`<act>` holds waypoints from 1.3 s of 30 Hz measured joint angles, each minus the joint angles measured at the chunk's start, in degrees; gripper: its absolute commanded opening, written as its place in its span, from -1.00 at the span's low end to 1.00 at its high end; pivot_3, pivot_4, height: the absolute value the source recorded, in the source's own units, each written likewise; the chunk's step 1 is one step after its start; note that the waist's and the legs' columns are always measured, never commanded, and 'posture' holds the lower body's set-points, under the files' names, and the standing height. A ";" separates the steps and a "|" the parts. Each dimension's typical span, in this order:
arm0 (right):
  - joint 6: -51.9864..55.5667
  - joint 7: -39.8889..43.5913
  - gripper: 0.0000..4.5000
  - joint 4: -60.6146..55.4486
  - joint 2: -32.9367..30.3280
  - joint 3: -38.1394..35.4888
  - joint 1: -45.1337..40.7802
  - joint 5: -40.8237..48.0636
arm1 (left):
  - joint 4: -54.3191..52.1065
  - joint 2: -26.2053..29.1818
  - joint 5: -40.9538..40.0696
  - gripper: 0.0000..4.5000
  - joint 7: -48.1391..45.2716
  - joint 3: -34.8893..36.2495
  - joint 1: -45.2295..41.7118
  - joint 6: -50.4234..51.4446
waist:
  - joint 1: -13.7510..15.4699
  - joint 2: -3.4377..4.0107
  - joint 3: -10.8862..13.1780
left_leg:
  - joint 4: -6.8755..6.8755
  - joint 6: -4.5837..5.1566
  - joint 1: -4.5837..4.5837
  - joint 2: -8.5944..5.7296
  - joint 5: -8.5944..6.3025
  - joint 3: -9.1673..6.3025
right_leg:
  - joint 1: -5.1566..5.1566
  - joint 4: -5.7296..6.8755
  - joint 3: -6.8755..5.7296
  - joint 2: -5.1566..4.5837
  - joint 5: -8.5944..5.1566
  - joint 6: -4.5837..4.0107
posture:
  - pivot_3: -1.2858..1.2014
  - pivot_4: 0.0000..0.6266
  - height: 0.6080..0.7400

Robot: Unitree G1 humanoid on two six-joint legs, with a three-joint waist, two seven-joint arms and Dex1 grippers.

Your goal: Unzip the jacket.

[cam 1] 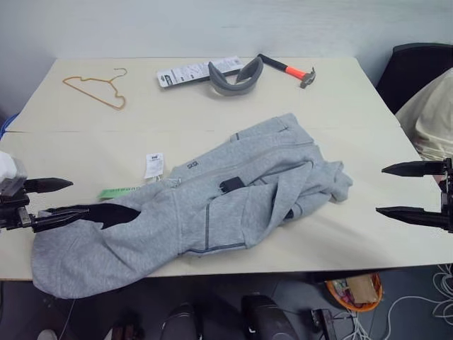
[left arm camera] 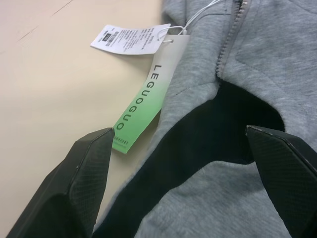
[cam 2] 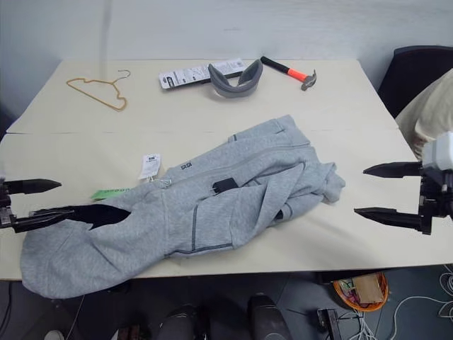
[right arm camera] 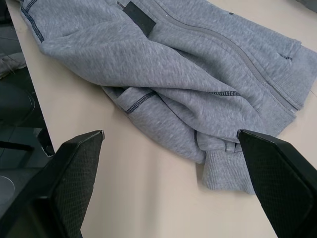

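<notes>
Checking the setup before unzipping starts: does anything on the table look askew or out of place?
The jacket lies crumpled and diagonal, its hood end hanging over the near edge of the table, sleeves bunched under it. Its hang tags are still attached. Nothing looks spilled or damaged.

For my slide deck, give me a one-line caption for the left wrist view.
Open left claw over the grey jacket collar, dark lining exposed, hang tags on the table.

The right gripper (right arm camera: 168, 173) hangs with fingers spread wide above the table (right arm camera: 143, 198), the jacket (right arm camera: 173, 64) lying crumpled beyond, its ribbed cuff (right arm camera: 225, 171) between them
</notes>
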 measured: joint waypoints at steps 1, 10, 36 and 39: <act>-0.21 0.06 1.00 0.37 0.00 0.39 -0.30 -0.09 | 0.00 0.00 0.43 0.99 -0.02 -0.13 0.03 -0.76 | -0.07 0.00 0.00 | 0.00 0.00 0.00 0.00 0.00 0.01 | -0.01 0.00 0.01 0.01 0.00 0.00 | 0.03 -0.52 1.00; -3.62 -1.06 1.00 1.99 0.33 2.03 -1.20 -2.40 | -0.62 -0.82 1.34 0.99 0.69 -2.92 -0.95 -2.03 | -0.09 0.00 0.00 | 0.02 -0.01 0.00 0.01 0.00 0.02 | -0.01 0.03 0.01 0.02 0.00 0.00 | 0.03 -0.52 1.00; -6.20 -8.57 1.00 3.56 19.83 36.91 -45.21 -12.99 | -17.73 -9.23 -9.68 0.99 5.44 -19.92 -20.57 13.29 | -1.52 0.05 0.02 | 0.20 -0.21 -0.05 0.06 0.10 0.04 | -0.25 0.51 0.13 0.30 -0.05 -0.09 | 0.03 -0.52 1.00; -11.37 -10.18 1.00 10.26 26.64 42.12 -50.46 -18.81 | -17.70 -9.51 -9.24 0.99 6.21 -20.90 -20.97 13.06 | -1.50 0.04 0.02 | 0.20 -0.25 -0.09 0.14 0.12 0.05 | -0.33 0.56 0.12 0.28 -0.09 -0.16 | 0.03 -0.52 1.00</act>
